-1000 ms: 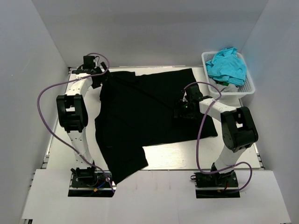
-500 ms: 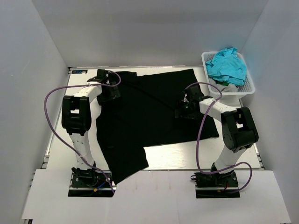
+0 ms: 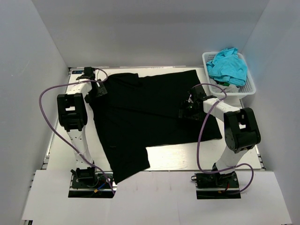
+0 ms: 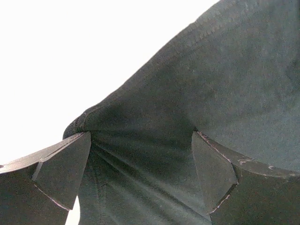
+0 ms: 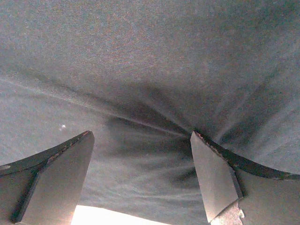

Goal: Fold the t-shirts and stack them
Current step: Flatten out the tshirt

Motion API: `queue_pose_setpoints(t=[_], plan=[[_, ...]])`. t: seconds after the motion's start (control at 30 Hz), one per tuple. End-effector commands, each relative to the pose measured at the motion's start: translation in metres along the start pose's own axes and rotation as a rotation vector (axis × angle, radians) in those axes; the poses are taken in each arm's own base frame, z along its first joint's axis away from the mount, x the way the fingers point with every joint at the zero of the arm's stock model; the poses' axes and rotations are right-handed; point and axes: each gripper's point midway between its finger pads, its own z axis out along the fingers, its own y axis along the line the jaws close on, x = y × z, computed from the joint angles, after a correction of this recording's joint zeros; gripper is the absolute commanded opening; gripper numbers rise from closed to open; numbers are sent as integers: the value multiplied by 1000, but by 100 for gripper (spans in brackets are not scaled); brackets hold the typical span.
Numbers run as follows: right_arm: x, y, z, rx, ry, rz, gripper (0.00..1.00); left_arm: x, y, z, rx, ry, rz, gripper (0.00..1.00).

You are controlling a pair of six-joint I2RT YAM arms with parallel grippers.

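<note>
A black t-shirt (image 3: pixel 145 117) lies spread over the white table, one sleeve trailing toward the near left. My left gripper (image 3: pixel 95 89) is at the shirt's far left edge. In the left wrist view its jaws stand wide apart (image 4: pixel 140 159), with the hemmed edge of the black cloth (image 4: pixel 187 93) stretched between them. My right gripper (image 3: pixel 186 111) rests on the shirt's right part. In the right wrist view its jaws are also wide apart (image 5: pixel 140 159), pressed onto the cloth (image 5: pixel 150 70), with creases running to the right fingertip (image 5: pixel 211 168).
A white basket (image 3: pixel 251 86) at the far right corner holds a crumpled teal t-shirt (image 3: pixel 228 65). Grey walls close in the left, back and right. Bare white table (image 3: pixel 187 157) shows near the front right, below the shirt's hem.
The left gripper went from the far left corner onto the shirt, then slid left, drawing the shirt's left edge outward. The right gripper shifted slightly right, and the shirt's right corner followed.
</note>
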Motion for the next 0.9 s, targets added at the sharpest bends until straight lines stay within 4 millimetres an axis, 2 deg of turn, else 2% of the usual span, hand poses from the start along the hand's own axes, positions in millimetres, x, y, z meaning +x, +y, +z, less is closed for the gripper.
queue_pose_setpoints(t=[0.0, 0.17, 0.2, 0.27, 0.3, 0.33, 0.37, 0.4, 0.43, 0.47, 0.5, 0.53, 0.57, 0.6, 0.63, 0.67, 0.7, 0.77, 0.8, 0.83, 0.87], plan=[[44, -23, 0, 60, 165, -9, 90, -25, 14, -8, -6, -43, -36, 99], [19, 5, -14, -64, 80, -89, 90, -61, -6, -54, 107, -136, -14, 99], [8, 17, -26, -112, 34, -108, 90, -68, -17, -65, 148, -155, -6, 99], [-7, 27, -33, -137, -23, -135, 90, -65, -30, -81, 201, -148, 20, 99], [-17, 31, -44, -143, -69, -147, 90, -63, -40, -87, 228, -150, 32, 99], [-24, 31, -46, -131, -91, -147, 90, -60, -45, -92, 263, -139, 36, 99], [-42, 29, -54, -100, -143, -138, 90, -45, -52, -90, 292, -106, 34, 99], [-47, 27, -53, -80, -143, -102, 90, -48, -57, -97, 325, -128, 24, 99], [-52, 18, -52, -21, -154, -88, 90, -41, -64, -97, 328, -126, 27, 99], [-70, 20, -55, -4, -183, -80, 90, -31, -64, -90, 317, -108, 34, 99], [-73, 18, -55, 16, -180, -47, 90, -29, -62, -88, 305, -101, 23, 99], [-64, 10, -40, 53, -117, -34, 90, -22, -69, -84, 293, -96, 43, 99], [-85, 9, -46, 86, -163, -23, 90, -17, -72, -79, 284, -85, 51, 99], [-87, 7, -44, 101, -156, -13, 90, -9, -74, -73, 278, -60, 60, 99], [-92, 1, -33, 137, -142, -4, 90, -2, -81, -62, 266, -41, 77, 99], [-96, -1, -29, 151, -145, 2, 90, 2, -78, -54, 247, -23, 78, 99], [-114, 4, -34, 150, -188, -1, 90, 7, -84, -48, 247, -10, 90, 99], [-112, -7, -11, 194, -135, 2, 90, 9, -80, -36, 206, 7, 82, 99], [-127, -5, -6, 195, -155, -5, 90, 12, -75, -23, 170, 16, 83, 99], [-132, -6, -1, 198, -153, -8, 90, 13, -73, -19, 153, 25, 85, 99], [-121, -14, 21, 224, -86, -3, 90, 13, -72, -15, 144, 24, 85, 99]])
